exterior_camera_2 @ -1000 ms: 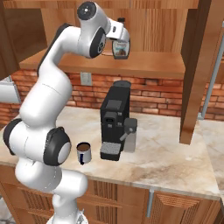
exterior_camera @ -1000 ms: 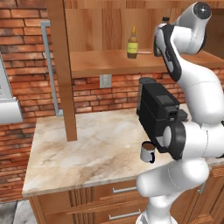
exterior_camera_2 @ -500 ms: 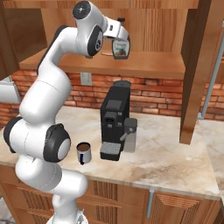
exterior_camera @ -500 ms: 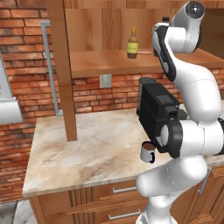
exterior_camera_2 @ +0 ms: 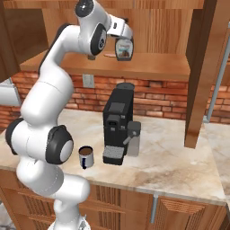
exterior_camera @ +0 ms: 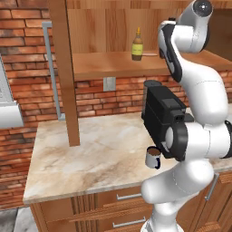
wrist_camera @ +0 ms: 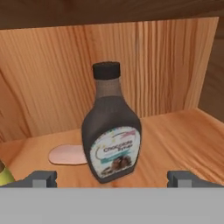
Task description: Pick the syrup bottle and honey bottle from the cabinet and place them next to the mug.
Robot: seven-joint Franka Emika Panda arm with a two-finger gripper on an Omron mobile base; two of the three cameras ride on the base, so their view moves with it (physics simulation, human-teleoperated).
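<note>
The syrup bottle [wrist_camera: 111, 140], dark brown with a black cap and pale label, stands on the cabinet shelf [wrist_camera: 183, 135] straight ahead in the hand view. My gripper [wrist_camera: 113, 178] is open, its fingertips [wrist_camera: 41, 178] wide apart on either side of the bottle and short of it. From the right base view the gripper [exterior_camera_2: 120, 33] is up at the syrup bottle [exterior_camera_2: 123, 48]. The honey bottle [exterior_camera: 137, 45] stands further left on the shelf [exterior_camera: 104, 65]; its edge [wrist_camera: 3, 175] shows at the hand view's lower left. The mug [exterior_camera: 153, 157] [exterior_camera_2: 85, 157] sits on the counter.
A black coffee machine [exterior_camera_2: 117, 123] stands on the marble counter [exterior_camera: 90, 154] just behind the mug. An open wooden cabinet door hangs above the counter on the left, another [exterior_camera_2: 202, 81] on the right. A flat pink patch [wrist_camera: 68, 154] lies on the shelf beside the syrup bottle.
The upper arm has shifted slightly while the hand stays up at the syrup bottle. The jaws remain open and both bottles stand where they were.
</note>
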